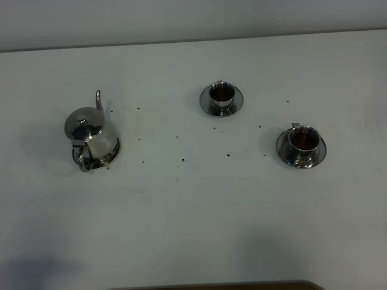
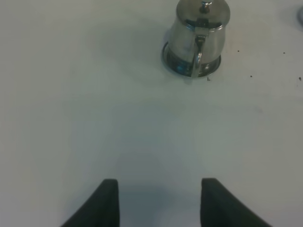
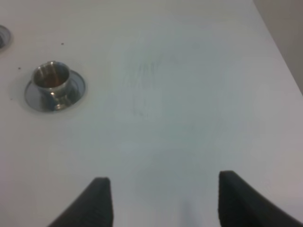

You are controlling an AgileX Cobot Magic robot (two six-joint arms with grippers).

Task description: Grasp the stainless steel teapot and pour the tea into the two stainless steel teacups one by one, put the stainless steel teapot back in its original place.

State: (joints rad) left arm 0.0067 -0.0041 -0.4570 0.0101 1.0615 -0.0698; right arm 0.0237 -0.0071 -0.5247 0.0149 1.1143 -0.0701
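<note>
At left of the high view, the stainless steel teapot stands upright on its coaster disc; polished and likely slippery, best taken by its loop handle. Further right, both teacups hold tea. Both grippers are spread, empty.

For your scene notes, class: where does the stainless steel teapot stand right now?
In the exterior high view the stainless steel teapot stands upright on its round steel coaster at the table's left, well left of both teacups on their saucers.
</note>
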